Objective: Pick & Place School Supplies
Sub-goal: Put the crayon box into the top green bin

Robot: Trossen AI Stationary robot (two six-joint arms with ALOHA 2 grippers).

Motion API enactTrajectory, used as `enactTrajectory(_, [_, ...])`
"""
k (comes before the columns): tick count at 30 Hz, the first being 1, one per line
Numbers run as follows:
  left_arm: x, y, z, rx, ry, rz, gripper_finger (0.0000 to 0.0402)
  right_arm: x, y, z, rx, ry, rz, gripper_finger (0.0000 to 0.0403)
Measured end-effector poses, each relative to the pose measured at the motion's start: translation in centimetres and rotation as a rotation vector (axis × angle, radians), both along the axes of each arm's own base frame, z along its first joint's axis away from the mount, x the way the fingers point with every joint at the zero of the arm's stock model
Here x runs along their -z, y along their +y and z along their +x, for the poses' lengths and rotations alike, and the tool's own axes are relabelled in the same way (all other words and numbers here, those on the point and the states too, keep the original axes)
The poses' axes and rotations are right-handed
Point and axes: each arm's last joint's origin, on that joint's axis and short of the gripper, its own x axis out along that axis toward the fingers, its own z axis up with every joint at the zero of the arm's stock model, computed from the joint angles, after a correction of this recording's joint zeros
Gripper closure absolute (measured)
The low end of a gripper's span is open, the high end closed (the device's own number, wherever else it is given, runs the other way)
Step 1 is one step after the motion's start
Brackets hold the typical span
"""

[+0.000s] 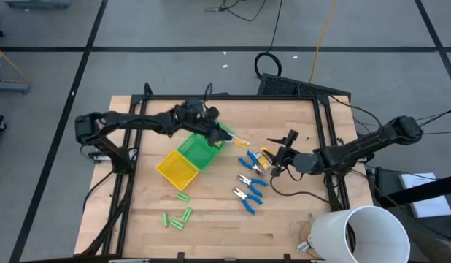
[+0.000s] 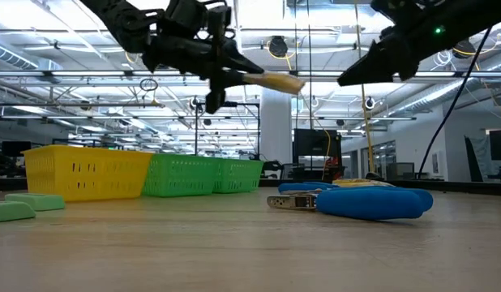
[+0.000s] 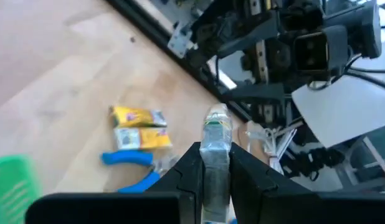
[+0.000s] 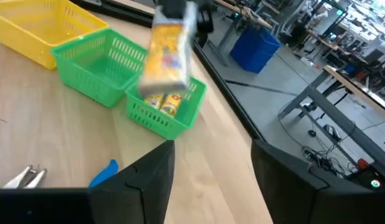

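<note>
The left gripper (image 1: 227,136) is clamped on a yellow-orange packet (image 4: 165,53), holding it in the air, so the step in hand looks like the carrying-and-placing of one supply into the compartment tray (image 1: 183,162). Nearest to that pincer, the packet juts forward from between its fingers, as the left wrist view shows, with the wrapped end past the tips. Directly under it, in the right wrist view, sits the tray's end green compartment (image 4: 169,111), and two more yellow-orange packets (image 4: 162,103) already lie in it; the middle green compartment (image 4: 99,67) and the yellow compartment (image 4: 42,28) lie farther back along the arm and look empty from here. The next move, as I judge it, calls for lowering the packet until it is inside those green walls and then letting go, keeping it clear of the rim so it does not tip out. Farther ahead of the left pincer, on the bare wood, lie two further yellow packets (image 3: 137,127) and the blue-handled pliers (image 1: 249,181), and beyond them the right gripper (image 1: 280,158) hovers with its fingers spread and nothing in them. The light-green sticks (image 1: 179,217) are well apart, toward the table's front edge.
</note>
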Motion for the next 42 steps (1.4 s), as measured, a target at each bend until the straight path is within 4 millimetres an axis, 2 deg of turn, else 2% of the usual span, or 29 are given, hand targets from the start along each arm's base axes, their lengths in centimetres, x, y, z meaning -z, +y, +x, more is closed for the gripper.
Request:
enactTrajectory(8, [-1.8, 2.4, -4.3, -0.09, 0.117, 0.066, 0.0348, -0.7, -0.5, -1.5, 0.02, -0.008, 0.045, 0.0203])
enactTrajectory(14, [-1.1, 4.2, -6.0, -0.178, 0.226, 0.066, 0.0353, -0.7, -0.6, -2.0, 0.0, 0.057, -0.022, 0.0203])
enactTrajectory(19, [0.3, 5.1, -6.4, -0.197, 0.317, 0.044, 0.0346, -0.8, -0.6, -2.0, 0.003, 0.045, -0.011, 0.0206])
enactTrajectory(25, [1.5, 5.6, -5.8, -0.194, 0.344, 0.033, 0.0357, -0.8, -0.6, -1.9, 0.001, 0.042, -0.009, 0.0206])
enactTrajectory(31, [3.0, 5.9, -5.2, -0.19, 0.382, 0.012, 0.0344, -0.8, -0.6, -1.9, 0.003, 0.039, -0.004, 0.021])
enactTrajectory(42, [3.4, 6.1, -5.1, -0.233, 0.404, 0.013, 0.0353, -0.8, -0.6, -1.9, 0.007, 0.035, 0.004, 0.0211])
